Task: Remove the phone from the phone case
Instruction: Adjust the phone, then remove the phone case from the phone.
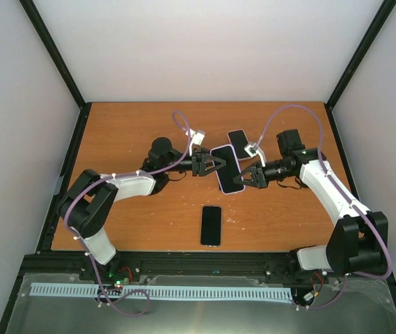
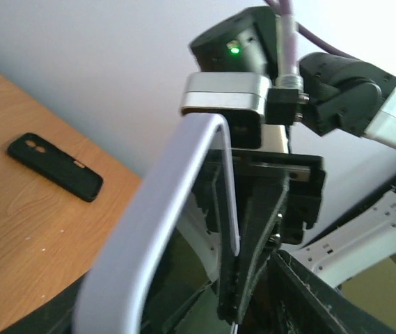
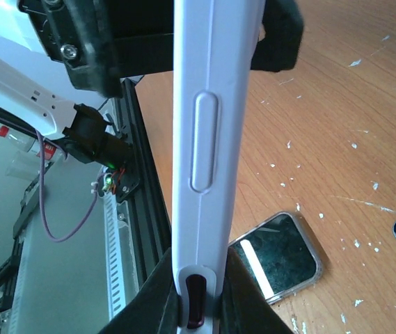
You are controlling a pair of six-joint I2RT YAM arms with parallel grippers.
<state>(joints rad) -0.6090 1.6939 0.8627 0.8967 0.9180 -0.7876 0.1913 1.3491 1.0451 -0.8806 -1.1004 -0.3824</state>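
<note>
A phone in a lavender case (image 1: 227,169) hangs in the air over the middle of the table, held by my right gripper alone. My left gripper (image 1: 210,164) is closing on its left edge. My right gripper (image 1: 251,175) is shut on its right edge. In the left wrist view the lavender rim (image 2: 152,209) runs up the frame with the dark screen beside it, and the right gripper's fingers (image 2: 264,229) pinch the far edge. In the right wrist view the case's side (image 3: 208,139) stands edge-on, and my right gripper (image 3: 201,306) clamps it. I cannot tell whether the phone has come loose inside the case.
A second phone with a clear rim (image 1: 211,225) lies flat near the table's front edge, also in the right wrist view (image 3: 278,254). A black case or phone (image 1: 238,144) lies behind the held one, also in the left wrist view (image 2: 55,165). Black frame rails border the table.
</note>
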